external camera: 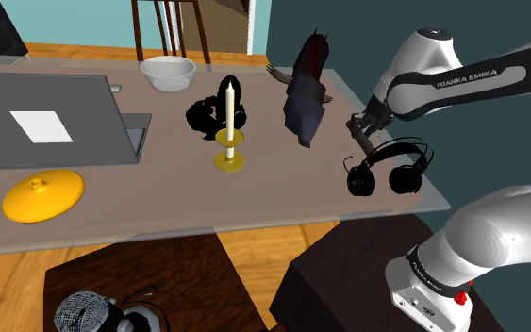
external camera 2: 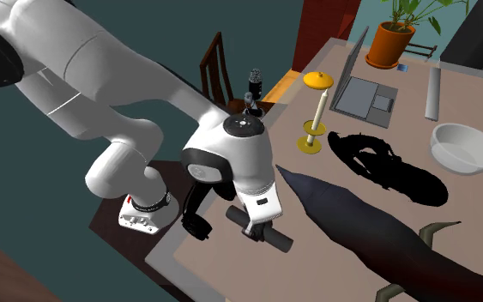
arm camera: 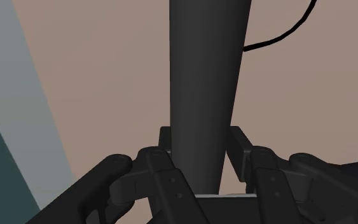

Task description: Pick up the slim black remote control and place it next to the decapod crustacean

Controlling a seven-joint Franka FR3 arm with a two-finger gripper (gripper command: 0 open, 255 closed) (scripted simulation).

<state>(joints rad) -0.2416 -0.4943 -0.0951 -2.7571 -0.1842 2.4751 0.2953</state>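
Flat, even, fairly bright light, softly shading the white arm (external camera 2: 102,64).

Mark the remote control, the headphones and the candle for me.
remote control (arm camera: 206,83), wrist view, middle of its body.
headphones (external camera: 360,179), shoulder view, one ear cup.
candle (external camera: 229,108), shoulder view, middle of the stick.

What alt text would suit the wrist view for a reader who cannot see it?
The black gripper is shut on a slim dark remote control, which runs up the picture from between its fingers. Under it lies a brownish tabletop, bordered by a pale grey edge.
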